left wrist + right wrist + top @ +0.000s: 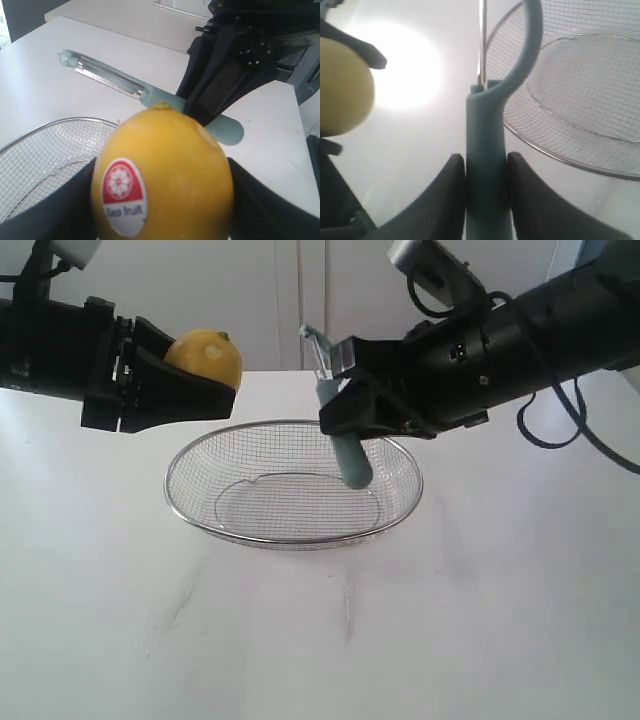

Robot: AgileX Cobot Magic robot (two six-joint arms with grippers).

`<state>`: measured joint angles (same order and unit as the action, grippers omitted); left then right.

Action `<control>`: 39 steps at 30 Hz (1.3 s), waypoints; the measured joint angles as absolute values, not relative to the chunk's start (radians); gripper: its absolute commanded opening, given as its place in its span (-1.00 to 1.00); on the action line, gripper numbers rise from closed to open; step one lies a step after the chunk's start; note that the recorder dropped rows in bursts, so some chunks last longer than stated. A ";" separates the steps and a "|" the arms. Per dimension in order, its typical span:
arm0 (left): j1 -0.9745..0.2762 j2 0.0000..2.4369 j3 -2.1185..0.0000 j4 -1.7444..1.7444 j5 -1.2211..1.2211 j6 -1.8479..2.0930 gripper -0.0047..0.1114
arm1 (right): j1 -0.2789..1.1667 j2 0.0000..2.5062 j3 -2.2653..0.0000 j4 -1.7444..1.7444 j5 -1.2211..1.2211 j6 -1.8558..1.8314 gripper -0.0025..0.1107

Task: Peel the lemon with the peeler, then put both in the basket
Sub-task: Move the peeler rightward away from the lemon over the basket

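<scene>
My left gripper [205, 375] is shut on the yellow lemon [207, 357], held above the left rim of the wire basket [293, 481]. The lemon [165, 175] carries a red and white sticker. My right gripper [340, 390] is shut on the teal peeler [338, 410], which hangs nearly upright over the basket with its blade head up and its handle end low. Between the black fingers [445, 195] the peeler handle [486, 150] is clamped, and the lemon [342, 87] shows a short way from the blade. The two are apart.
The basket [580, 100] stands in the middle of a white table [320, 630]. Behind the table is a pale wall with a cabinet seam [300, 300]. Black cables [560, 420] hang from the right arm.
</scene>
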<state>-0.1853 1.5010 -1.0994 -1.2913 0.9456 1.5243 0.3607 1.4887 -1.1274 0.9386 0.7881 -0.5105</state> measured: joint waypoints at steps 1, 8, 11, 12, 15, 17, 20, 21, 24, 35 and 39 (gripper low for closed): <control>-0.185 1.501 -1.099 -1.291 0.946 1.524 -0.92 | 0.361 1.489 -1.127 0.903 0.777 -0.495 -0.96; -0.185 1.501 -1.099 -1.291 0.946 1.524 -0.92 | 0.361 1.489 -1.127 0.752 0.748 -0.448 -0.96; -0.185 1.501 -1.099 -1.291 0.946 1.524 -0.92 | 0.361 1.489 -1.127 0.716 0.744 -0.444 -0.96; -0.185 1.501 -1.099 -1.291 0.946 1.524 -0.92 | 0.361 1.491 -1.132 0.709 0.744 -0.444 -0.96; -0.185 1.501 -1.099 -1.291 0.946 1.524 -0.92 | 0.361 1.517 -1.159 0.679 0.751 -0.444 -0.96; -0.185 1.501 -1.099 -1.291 0.944 1.524 -0.92 | 0.361 1.541 -1.187 0.661 0.768 -0.444 -0.96; -0.185 1.501 -1.099 -1.291 0.941 1.524 -0.92 | 0.361 1.586 -1.229 0.627 0.806 -0.433 -0.96; -0.185 1.501 -1.099 -1.291 0.941 1.524 -0.92 | 0.361 1.598 -1.244 0.615 0.816 -0.429 -0.96; -0.185 1.501 -1.099 -1.291 0.941 1.524 -0.92 | 0.361 1.641 -1.288 0.574 0.855 -0.410 -0.96; -0.185 1.501 -1.099 -1.291 0.941 1.524 -0.92 | 0.361 1.797 -1.485 0.430 0.974 -0.366 -0.96; -0.185 1.501 -1.099 -1.291 0.941 1.524 -0.92 | 0.361 1.856 -1.553 0.404 0.988 -0.366 -0.96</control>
